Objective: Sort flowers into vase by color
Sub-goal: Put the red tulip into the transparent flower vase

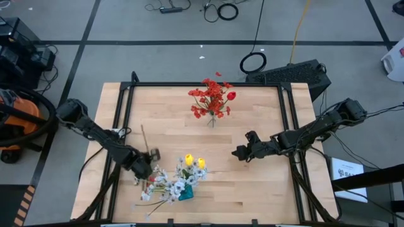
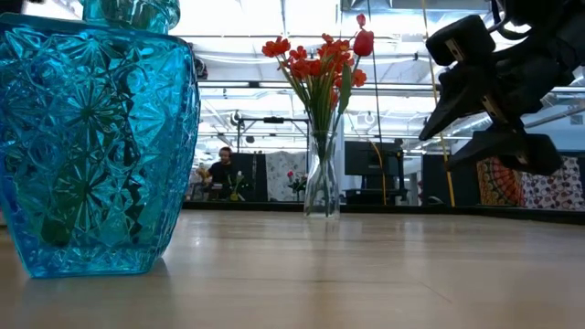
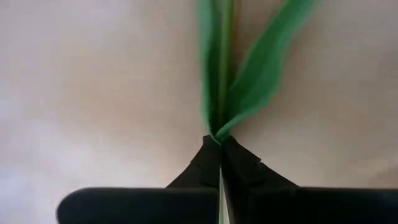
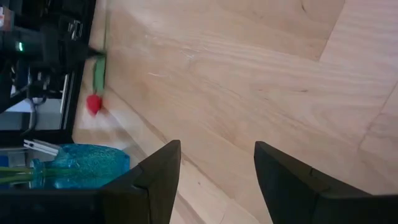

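Observation:
A red bud flower (image 4: 93, 104) on a thin green stem (image 1: 144, 139) lies along the table at the near left, its bud end toward the blue vase (image 1: 185, 192). My left gripper (image 1: 146, 165) is shut on its stem. The blue vase holds yellow tulips (image 1: 194, 161) and pale sprays (image 1: 167, 186). A clear vase (image 2: 322, 174) at the far middle holds red flowers (image 1: 211, 98). My right gripper (image 1: 242, 152) hovers open right of centre, nothing between its fingers. My left gripper pinches the flower's green stem between its two fingertips, right where the long leaves branch off (image 3: 219, 127). The fingers come steeply from above and lie across the stem. Whether the flower rests on the wood or is just off it, I cannot tell.
Bare wood lies between the two vases and under my right gripper (image 4: 217, 162). A black frame rail (image 1: 208, 84) runs around the table. Cables and an orange machine (image 1: 19, 120) are on the floor beyond the table's edges.

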